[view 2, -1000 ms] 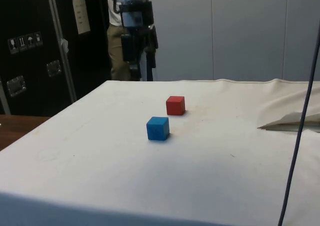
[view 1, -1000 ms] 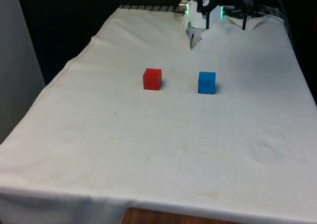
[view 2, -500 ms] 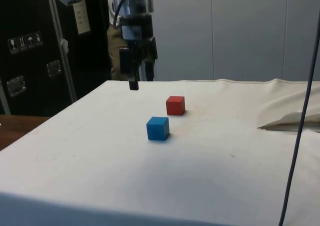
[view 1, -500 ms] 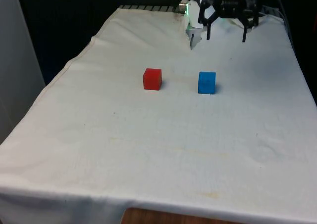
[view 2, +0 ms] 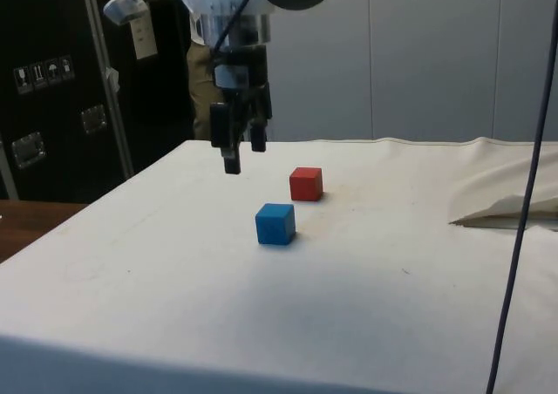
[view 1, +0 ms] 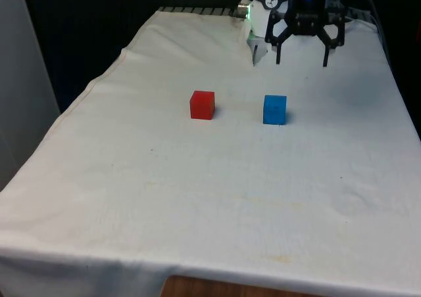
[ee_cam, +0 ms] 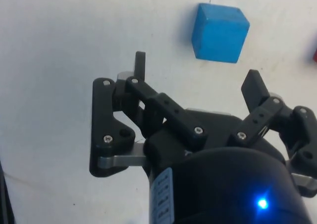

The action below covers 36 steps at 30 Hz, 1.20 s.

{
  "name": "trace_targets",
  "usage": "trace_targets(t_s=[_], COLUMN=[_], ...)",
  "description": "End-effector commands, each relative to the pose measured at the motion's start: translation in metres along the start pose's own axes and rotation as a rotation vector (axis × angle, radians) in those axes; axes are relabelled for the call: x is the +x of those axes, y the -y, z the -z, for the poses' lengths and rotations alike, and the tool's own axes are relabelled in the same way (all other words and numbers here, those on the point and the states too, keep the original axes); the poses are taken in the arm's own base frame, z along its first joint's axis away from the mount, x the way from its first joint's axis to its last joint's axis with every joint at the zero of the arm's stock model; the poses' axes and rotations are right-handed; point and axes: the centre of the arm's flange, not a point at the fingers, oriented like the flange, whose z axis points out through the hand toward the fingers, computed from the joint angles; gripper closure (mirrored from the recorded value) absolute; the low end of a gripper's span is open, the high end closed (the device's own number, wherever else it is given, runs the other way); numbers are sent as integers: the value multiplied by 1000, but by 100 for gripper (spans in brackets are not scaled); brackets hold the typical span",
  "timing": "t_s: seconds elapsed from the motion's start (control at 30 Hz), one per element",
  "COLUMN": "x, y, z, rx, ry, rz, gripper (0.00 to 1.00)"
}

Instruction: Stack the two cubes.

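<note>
A blue cube point(view 1: 275, 109) point(view 2: 275, 223) point(ee_cam: 219, 32) and a red cube point(view 1: 202, 104) point(view 2: 306, 183) rest apart on the white cloth, the red one toward the front view's left. My gripper point(view 1: 302, 62) point(view 2: 241, 158) point(ee_cam: 197, 74) hangs open in the air above the cloth, beside the blue cube and slightly toward the front view's right. Nothing sits between its fingers. In the wrist view the blue cube lies ahead of the fingertips, and a sliver of the red cube point(ee_cam: 315, 55) shows at the picture's edge.
A fold of cloth point(view 1: 258, 50) rises near the robot's base. A person point(view 2: 202, 80) stands behind the table in the side view. A dark cable point(view 2: 523, 211) hangs at the side view's right. Bare cloth point(view 1: 217, 198) stretches in front of the cubes.
The gripper has come almost straight down, its fingers staying open. Neither cube has moved.
</note>
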Motion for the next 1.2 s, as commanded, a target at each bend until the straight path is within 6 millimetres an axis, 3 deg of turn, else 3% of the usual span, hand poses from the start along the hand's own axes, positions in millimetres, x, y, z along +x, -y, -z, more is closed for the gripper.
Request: trace_targets(t_s=[0.0,0.3,0.83,1.17], x=[-1,-5,-12,-13], y=[0,-1,-7,-8], z=[1,-11,-53,-59], rx=[-2,-2,18,13], ry=[-1,18,-22,-11], rz=[-1,12,72,78], gripper=[0,0,0,0])
